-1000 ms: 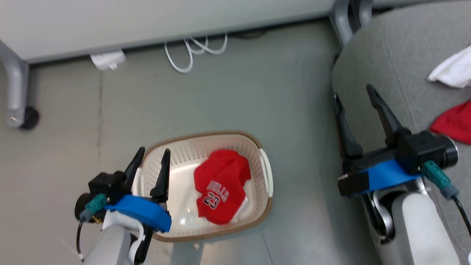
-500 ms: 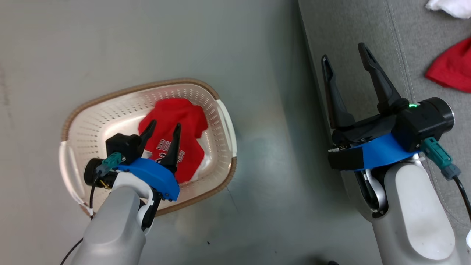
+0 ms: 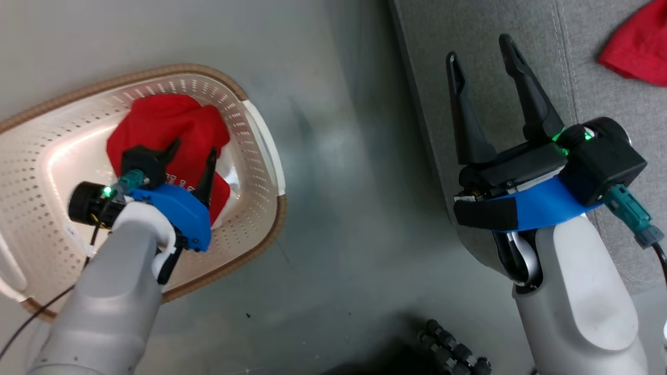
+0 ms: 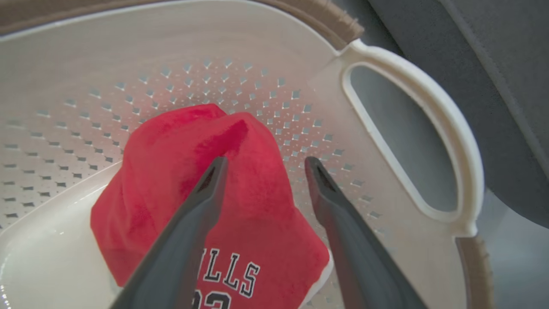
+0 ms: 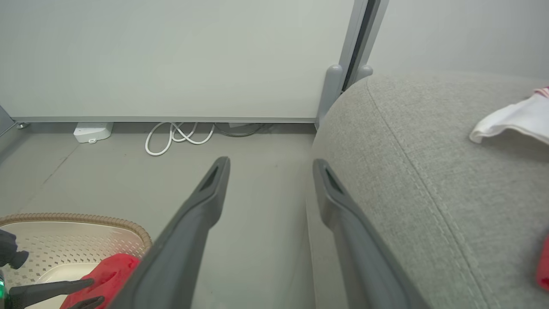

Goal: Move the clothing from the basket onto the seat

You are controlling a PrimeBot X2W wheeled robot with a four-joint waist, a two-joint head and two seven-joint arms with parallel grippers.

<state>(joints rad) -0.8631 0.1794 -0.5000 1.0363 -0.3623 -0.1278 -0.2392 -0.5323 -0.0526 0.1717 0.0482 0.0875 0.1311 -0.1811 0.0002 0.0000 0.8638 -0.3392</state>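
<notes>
The basket stands on the grey floor, just off the seat's front edge, its white handle on the side nearest the seat. Inside it, against the perforated wall by that handle, lies a crumpled red jersey with white lining showing at its edge and black-and-white "LLS" lettering visible in the left wrist view. The left hand is down inside the basket over the jersey with its two dark fingers spread wide and nothing gripped. One finger crosses the red cloth and the other lies along the cloth's edge on the handle side; whether either tip presses into the fabric I cannot tell. The right hand hangs over the seat's front edge, well apart from the basket, fingers equally wide apart and empty. A second red garment lies on the seat, further in from that edge, and a white cloth lies on the seat beyond it. In the right wrist view a looped white cable and a small white box sit on the floor at the foot of a pale wall panel.
</notes>
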